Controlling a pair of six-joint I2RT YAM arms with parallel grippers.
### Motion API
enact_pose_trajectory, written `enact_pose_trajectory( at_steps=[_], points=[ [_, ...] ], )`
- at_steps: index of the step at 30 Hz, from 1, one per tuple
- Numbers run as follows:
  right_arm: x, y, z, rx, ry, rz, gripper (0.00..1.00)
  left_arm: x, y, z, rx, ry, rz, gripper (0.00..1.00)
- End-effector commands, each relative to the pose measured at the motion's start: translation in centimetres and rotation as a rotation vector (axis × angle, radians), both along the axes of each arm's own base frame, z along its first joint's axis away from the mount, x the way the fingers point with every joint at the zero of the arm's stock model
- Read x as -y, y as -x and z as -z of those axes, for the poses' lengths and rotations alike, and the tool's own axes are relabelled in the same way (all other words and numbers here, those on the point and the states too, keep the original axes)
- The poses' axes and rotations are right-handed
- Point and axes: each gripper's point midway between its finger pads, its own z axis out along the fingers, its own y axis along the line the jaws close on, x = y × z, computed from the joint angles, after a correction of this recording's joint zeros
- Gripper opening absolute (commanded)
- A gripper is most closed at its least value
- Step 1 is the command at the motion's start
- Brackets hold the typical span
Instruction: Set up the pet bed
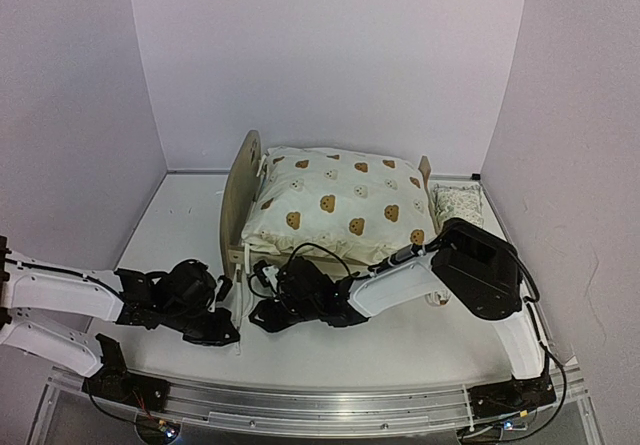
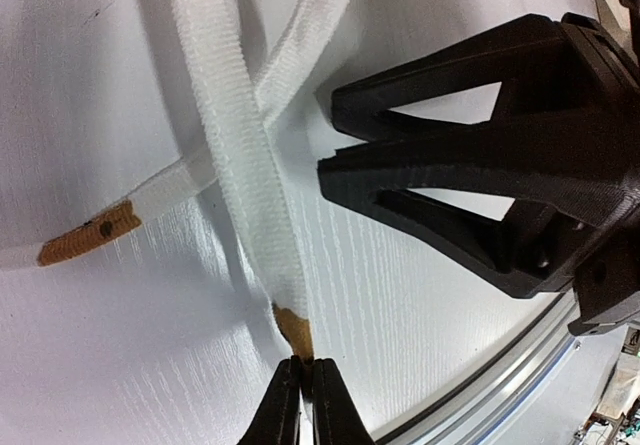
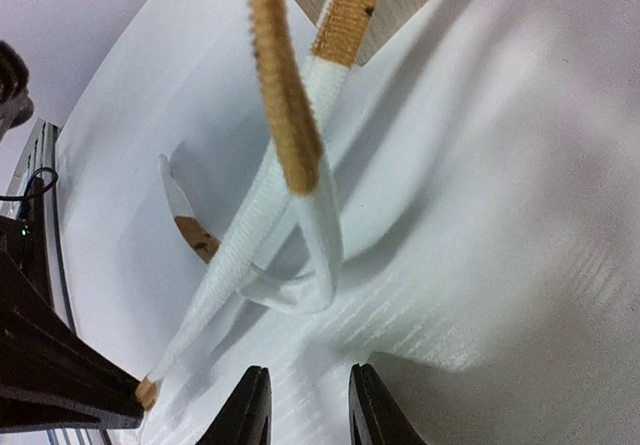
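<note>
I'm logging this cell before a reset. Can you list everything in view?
pet bed: one, light plywood, mid-table, headboard at left.
bear-print quilt: one, cream with brown bears, lying on the bed.
patterned pillow: one, pale greenish, on the table past the footboard.
tie straps: at least two, white with tan tips, crossing on the table near the headboard.
table: one, white.
rail: one, aluminium, near edge.
left tool: one, black, shut on a strap's tan tip.
right tool: one, black, open, facing the straps.
</note>
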Motion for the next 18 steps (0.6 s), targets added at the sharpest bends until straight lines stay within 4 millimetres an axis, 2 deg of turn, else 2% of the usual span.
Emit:
enact_pose_trajectory(
  at_steps=[1,3,6,8,11,15,18],
  points=[
    [0.9,0.6,-2.5,0.023,-0.007,-0.006,0.29,1.0,-0.8,-0.3,0.026,0.030,-0.011,0.08],
    [1.2,0.7,-2.7,0.026,-0.006,-0.007,0.29,1.1,-0.9,-0.3,0.025,0.026,-0.013,0.15],
    [1.5,0.6,-2.9,0.041,-0.003,-0.003,0.30,0.7,-1.3,-0.5,0.035,0.007,-0.044,0.39],
    [1.6,0.6,-3.1,0.051,-0.002,-0.005,0.30,0.0,-1.8,-0.9,0.046,-0.030,-0.088,0.49],
    [1.8,0.6,-3.7,0.064,-0.007,-0.008,0.31,-0.7,-2.5,-2.2,0.071,-0.065,-0.124,0.55],
    [2.5,0.7,-4.3,0.079,-0.010,-0.005,0.31,-1.9,-3.1,-3.4,0.086,-0.131,-0.177,0.56],
    [3.1,0.8,-4.5,0.088,-0.013,0.000,0.31,-4.2,-3.3,-3.0,0.079,-0.233,-0.277,0.56]
  ],
)
